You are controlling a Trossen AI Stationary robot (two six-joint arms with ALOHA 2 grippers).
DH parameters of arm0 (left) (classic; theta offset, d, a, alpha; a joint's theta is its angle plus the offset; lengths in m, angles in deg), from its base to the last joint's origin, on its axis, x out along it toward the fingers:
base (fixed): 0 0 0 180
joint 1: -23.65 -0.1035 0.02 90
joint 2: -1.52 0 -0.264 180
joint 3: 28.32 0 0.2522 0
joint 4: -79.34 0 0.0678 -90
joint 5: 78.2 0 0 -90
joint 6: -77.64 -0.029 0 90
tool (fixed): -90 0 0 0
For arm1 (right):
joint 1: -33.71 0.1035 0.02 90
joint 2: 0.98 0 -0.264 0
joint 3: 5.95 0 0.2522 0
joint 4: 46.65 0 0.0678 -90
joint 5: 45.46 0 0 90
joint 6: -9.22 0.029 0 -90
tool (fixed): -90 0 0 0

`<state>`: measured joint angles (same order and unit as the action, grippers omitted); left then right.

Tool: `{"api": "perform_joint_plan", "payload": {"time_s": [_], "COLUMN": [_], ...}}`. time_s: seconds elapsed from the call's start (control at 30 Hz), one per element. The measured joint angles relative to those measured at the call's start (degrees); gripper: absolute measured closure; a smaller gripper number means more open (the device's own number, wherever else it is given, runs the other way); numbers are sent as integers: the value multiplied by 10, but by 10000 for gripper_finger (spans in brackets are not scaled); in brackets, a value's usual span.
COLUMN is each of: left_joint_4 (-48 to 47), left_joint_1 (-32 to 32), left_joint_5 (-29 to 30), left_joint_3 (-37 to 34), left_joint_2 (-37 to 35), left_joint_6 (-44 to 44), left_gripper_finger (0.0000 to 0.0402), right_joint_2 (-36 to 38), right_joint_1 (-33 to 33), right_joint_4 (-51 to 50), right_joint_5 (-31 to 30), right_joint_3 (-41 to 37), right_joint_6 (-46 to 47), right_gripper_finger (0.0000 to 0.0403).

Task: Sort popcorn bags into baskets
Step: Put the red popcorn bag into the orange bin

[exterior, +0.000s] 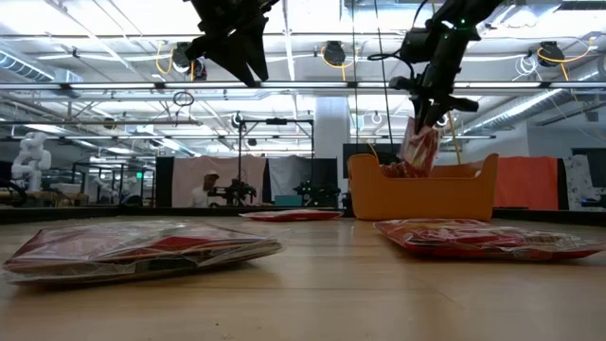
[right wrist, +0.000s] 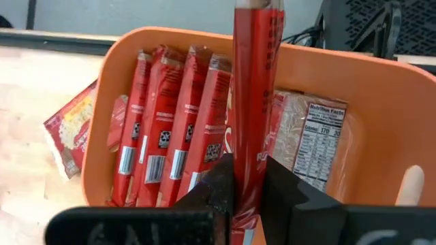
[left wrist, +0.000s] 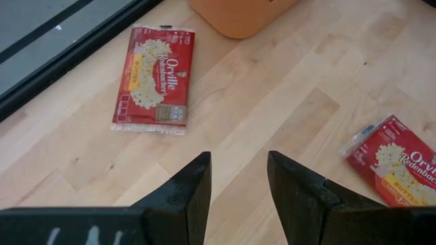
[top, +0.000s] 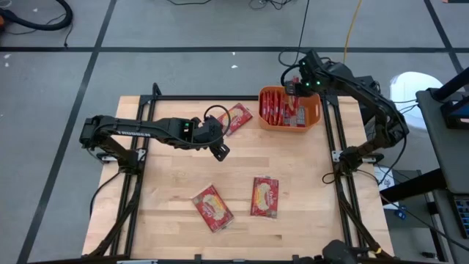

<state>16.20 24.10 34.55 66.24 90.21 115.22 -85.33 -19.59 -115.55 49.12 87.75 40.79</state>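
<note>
right pincer (right wrist: pixel 248 194) sits over the orange tub (top: pixel 314 117) at the far right corner of the table (top: pixel 168 169), my fingers pinched on one red popcorn bag (right wrist: pixel 253 102). the bag stands on edge between them, upright, its lower end down among the packets already inside. in the low view it hangs tilted from my grip, its bottom below the tub rim.

tub contents: a row of packets (right wrist: pixel 170 129) standing on edge side by side along one wall; one more (right wrist: pixel 317 146) lying flat beside the row with its nutrition label facing up.

left pincer (left wrist: pixel 238 187) hovers above bare wood near the table's middle, fingers spread partway, nothing between them.

loose bags on the table: one (top: pixel 238 117) lying flat just beside the tub's left wall, close ahead of my left pincer; two more flat near the front edge, one (top: pixel 213 206) angled, one (top: pixel 265 196) roughly square to the table, near each other but apart. all three lie label side up.
</note>
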Motion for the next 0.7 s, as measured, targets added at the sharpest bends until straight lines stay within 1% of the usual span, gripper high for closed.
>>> {"api": "perform_joint_plan", "payload": {"time_s": [0.1,0.2,0.33,0.47,0.63,0.7], "left_joint_4": [0,0,0,0,0,0], "left_joint_1": [0,0,0,0,0,0], "left_joint_5": [0,0,0,1,1,1], "left_joint_3": [0,0,0,0,0,0], "left_joint_2": [0,0,0,0,0,0], "left_joint_6": [0,-13,-33,-45,-49,-49], "left_gripper_finger": [254,254,254,254,254,254], "right_joint_2": [-10,-10,-11,-11,-11,-11], "right_joint_1": [0,0,1,3,9,9], "right_joint_4": [4,20,32,62,65,60], "right_joint_5": [-2,-1,3,28,31,45], "right_joint_3": [-3,-23,-58,-91,-99,-95], "right_joint_6": [33,57,70,82,83,83], "right_gripper_finger": [371,371,371,371,371,371]}}
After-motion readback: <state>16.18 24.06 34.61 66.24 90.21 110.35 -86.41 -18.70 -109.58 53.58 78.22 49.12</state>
